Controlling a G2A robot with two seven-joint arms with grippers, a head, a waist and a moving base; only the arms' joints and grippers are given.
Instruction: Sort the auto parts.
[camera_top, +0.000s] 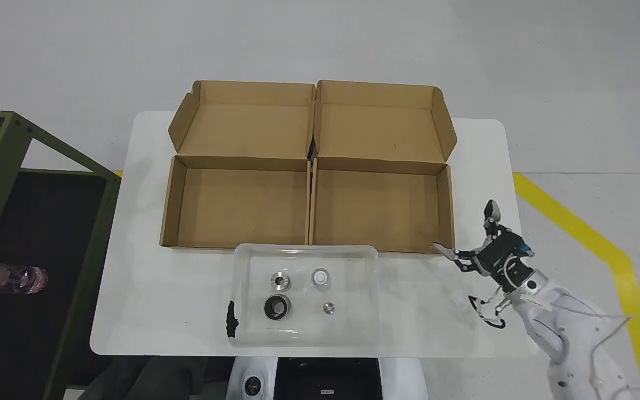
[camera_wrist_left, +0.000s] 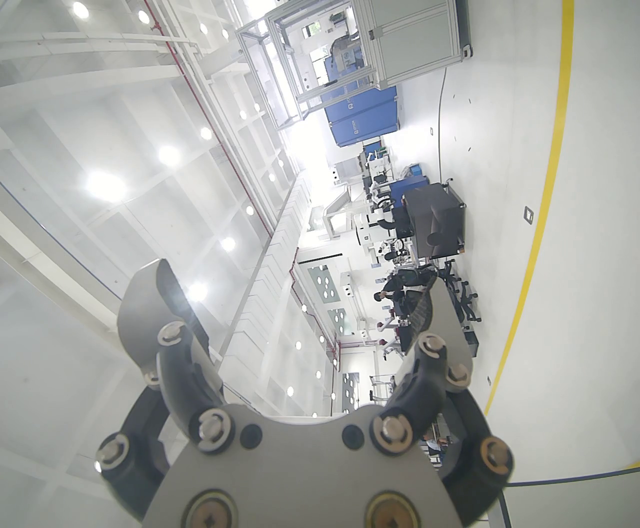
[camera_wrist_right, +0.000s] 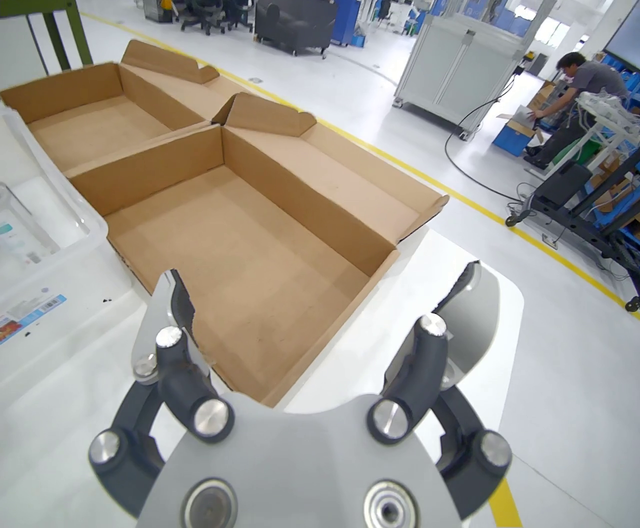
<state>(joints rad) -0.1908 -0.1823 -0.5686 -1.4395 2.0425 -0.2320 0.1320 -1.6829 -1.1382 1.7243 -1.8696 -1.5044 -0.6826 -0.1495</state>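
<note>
- Auto parts (camera_top: 279, 279): small round metal discs and dark rings, in a clear plastic tray (camera_top: 350, 330) on the white desk (camera_top: 150, 280).
- Open cardboard boxes (camera_top: 240, 205) sit at the tray's twelve o'clock.
- Right pincer (camera_wrist_right: 321, 290): spread, empty, with the tray at its nine o'clock, well apart.
- Left pincer (camera_wrist_left: 290, 295): spread, empty.

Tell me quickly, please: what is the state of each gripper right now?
Left gripper: open, fingers spread, holding nothing.
Right gripper: open, fingers spread, holding nothing.

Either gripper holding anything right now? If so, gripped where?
Nothing held. Left gripper and right gripper are both open and empty; the auto parts lie in the clear bin.
</note>
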